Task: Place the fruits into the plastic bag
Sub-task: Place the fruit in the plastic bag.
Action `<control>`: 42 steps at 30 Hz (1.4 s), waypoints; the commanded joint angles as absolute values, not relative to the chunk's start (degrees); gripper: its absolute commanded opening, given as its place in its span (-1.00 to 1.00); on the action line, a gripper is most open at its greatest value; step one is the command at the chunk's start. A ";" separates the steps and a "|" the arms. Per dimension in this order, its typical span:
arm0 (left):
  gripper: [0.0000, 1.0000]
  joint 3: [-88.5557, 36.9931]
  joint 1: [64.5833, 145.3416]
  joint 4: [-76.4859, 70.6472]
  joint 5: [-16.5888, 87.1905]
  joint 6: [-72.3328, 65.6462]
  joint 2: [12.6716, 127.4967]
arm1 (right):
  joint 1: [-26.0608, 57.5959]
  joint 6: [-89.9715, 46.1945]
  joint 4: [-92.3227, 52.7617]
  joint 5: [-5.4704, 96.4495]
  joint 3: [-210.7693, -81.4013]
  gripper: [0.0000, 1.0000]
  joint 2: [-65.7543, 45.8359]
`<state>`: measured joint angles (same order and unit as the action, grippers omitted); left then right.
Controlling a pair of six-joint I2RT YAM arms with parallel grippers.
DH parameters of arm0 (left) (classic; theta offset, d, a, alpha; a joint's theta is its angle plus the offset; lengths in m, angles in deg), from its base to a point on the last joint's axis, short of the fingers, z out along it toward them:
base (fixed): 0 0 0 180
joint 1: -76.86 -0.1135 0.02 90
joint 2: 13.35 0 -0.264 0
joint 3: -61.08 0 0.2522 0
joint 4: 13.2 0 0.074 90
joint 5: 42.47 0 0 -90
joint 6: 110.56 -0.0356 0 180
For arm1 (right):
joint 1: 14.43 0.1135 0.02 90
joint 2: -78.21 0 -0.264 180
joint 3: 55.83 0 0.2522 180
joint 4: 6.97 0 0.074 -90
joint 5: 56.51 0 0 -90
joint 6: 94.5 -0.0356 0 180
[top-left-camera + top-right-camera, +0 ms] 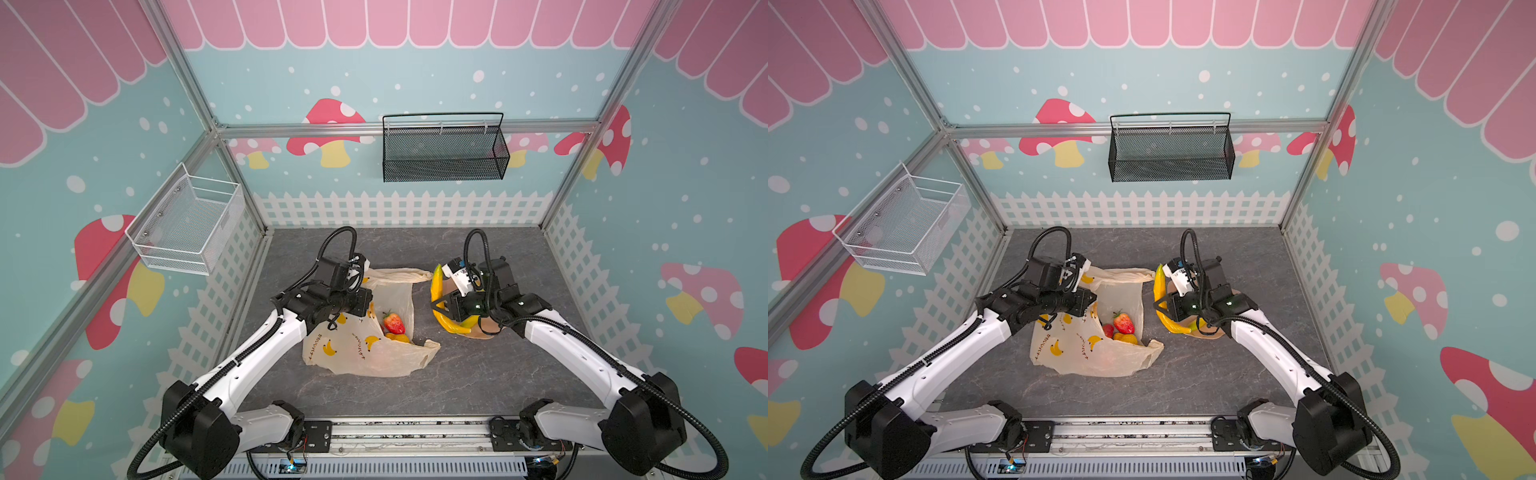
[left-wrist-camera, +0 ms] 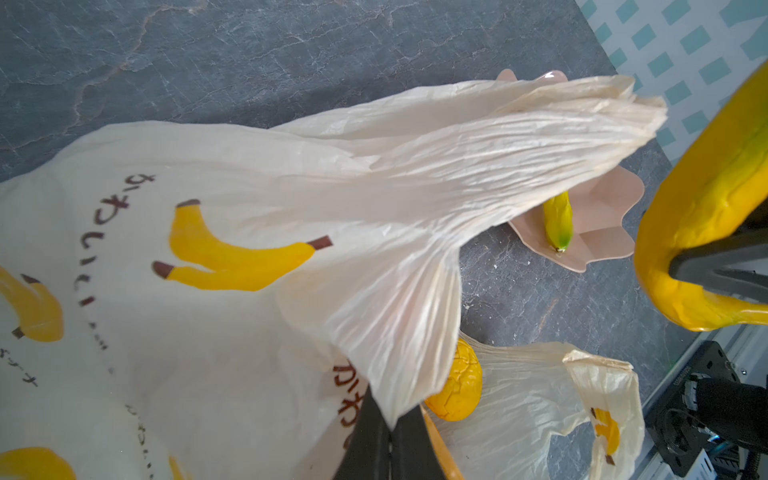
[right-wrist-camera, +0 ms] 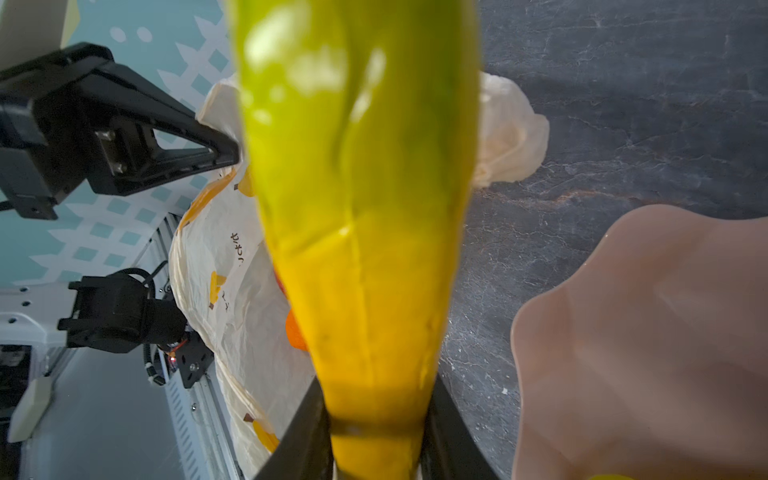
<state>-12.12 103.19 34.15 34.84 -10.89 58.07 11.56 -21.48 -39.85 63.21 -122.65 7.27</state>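
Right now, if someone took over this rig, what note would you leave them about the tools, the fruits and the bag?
Left tool: shut on the rim of the plastic bag, holding its mouth open.
Right tool: shut on a banana, held beside the pink plate, not yet over the bag.
Done: strawberries and an orange fruit lie inside the bag.
Left: drop the held banana in, then fetch the small banana lying on the plate. Any other fruit is hidden from view.
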 commanded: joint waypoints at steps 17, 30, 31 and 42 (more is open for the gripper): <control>-1.00 -14.61 103.49 33.99 33.54 -11.07 58.80 | 22.37 -7.52 -43.48 49.74 -122.82 -0.50 1.20; -1.00 -14.88 103.67 33.98 33.03 -10.81 58.76 | 27.44 -4.51 -41.30 48.08 -130.37 -0.57 -10.99; -1.00 -14.96 103.67 34.04 32.99 -10.81 58.78 | 27.70 -4.50 -41.29 48.03 -130.91 -0.58 -11.91; -1.00 -15.43 104.50 33.96 32.26 -10.88 59.03 | 29.59 -7.41 -39.23 51.03 -137.47 -0.63 -19.82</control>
<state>-13.87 104.06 34.15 33.33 -10.87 58.58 28.98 -6.72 -40.76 48.89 -135.11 -18.35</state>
